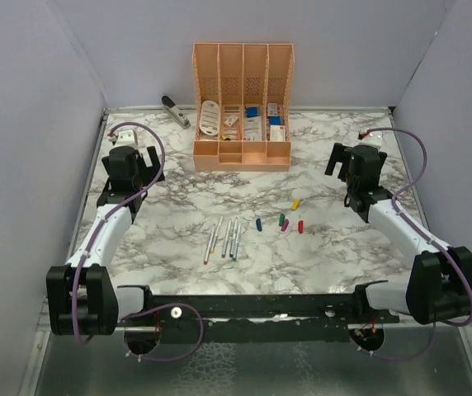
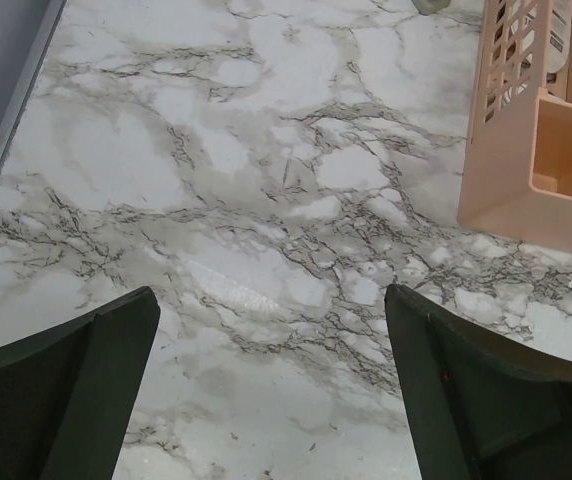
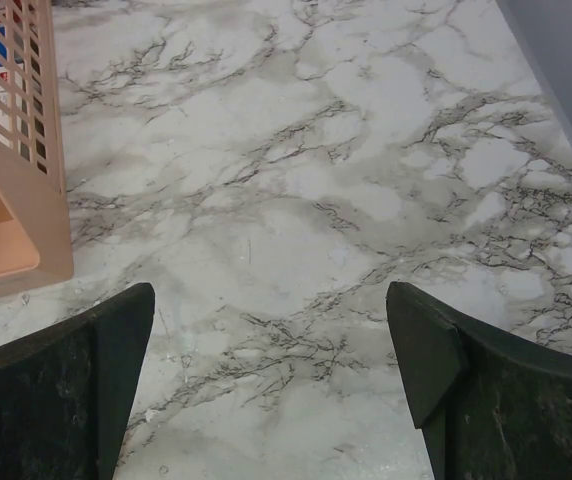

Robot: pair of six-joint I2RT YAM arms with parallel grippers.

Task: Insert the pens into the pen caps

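On one marble table (image 1: 178,276), with grey walls on three sides, two arms are fixed at the near edge. The left arm (image 1: 104,227) reaches along the left side and the right arm (image 1: 401,227) along the right side.

At the back middle stands one peach organizer (image 1: 243,107). It has four upright slots behind and a low tray in front. The slots hold a white oval item and several small white and blue packs; I cannot tell what they are.

The left gripper (image 2: 271,315) hangs above bare marble, left of the organizer, with its two dark fingers wide apart and holding nothing. The right gripper (image 3: 271,300) hangs above bare marble right of the organizer, also with its fingers wide apart and holding nothing. Both are well apart from the pens and caps.

One grey stapler (image 1: 174,110) lies at the back, just left of the organizer.

Five pens (image 1: 228,238) lie in the near middle of the table, a little left of centre. They are side by side, almost parallel, pointing away from the arms.

Five caps lie to the right of the pens, apart from them. The blue cap (image 1: 258,223) is nearest to the pens. The green cap (image 1: 281,219) and magenta cap (image 1: 285,225) are just beside each other. The red cap (image 1: 300,226) is further right, and the yellow cap (image 1: 296,203) is behind it.
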